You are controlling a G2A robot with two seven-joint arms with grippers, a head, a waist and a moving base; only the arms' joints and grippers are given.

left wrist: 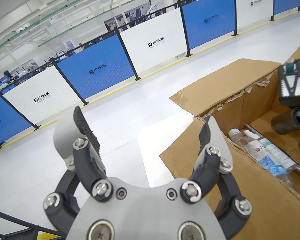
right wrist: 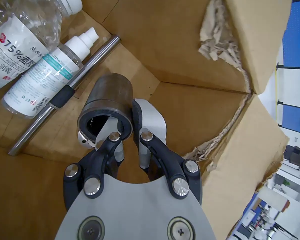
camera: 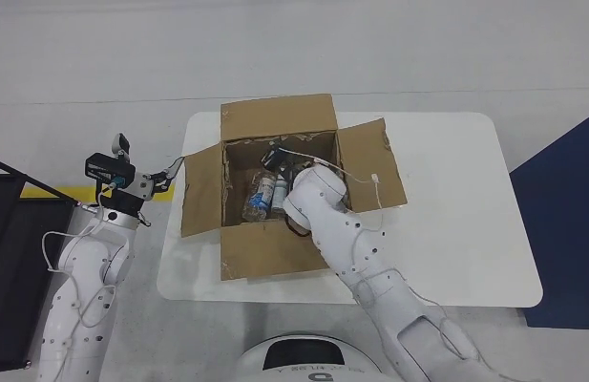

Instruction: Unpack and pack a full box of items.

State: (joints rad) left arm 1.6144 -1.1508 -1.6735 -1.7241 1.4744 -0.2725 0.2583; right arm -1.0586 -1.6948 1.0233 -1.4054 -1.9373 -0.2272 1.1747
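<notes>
So you've got the white table [camera: 447,191] with the cardboard box [camera: 265,250] sitting on it toward the left, all four flaps folded out. Your right arm goes down into the box, and your left gripper [left wrist: 143,116] hangs just outside the left flap with its fingers spread wide, holding nothing. On the box floor a big clear bottle [right wrist: 27,26] lies next to a smaller spray bottle [right wrist: 47,76], with a steel rod [right wrist: 95,56] right against the spray bottle. Your right gripper [right wrist: 126,116] is pinching the wall of a dark metal cylinder [right wrist: 110,91], one finger inside the bore and one outside.
</notes>
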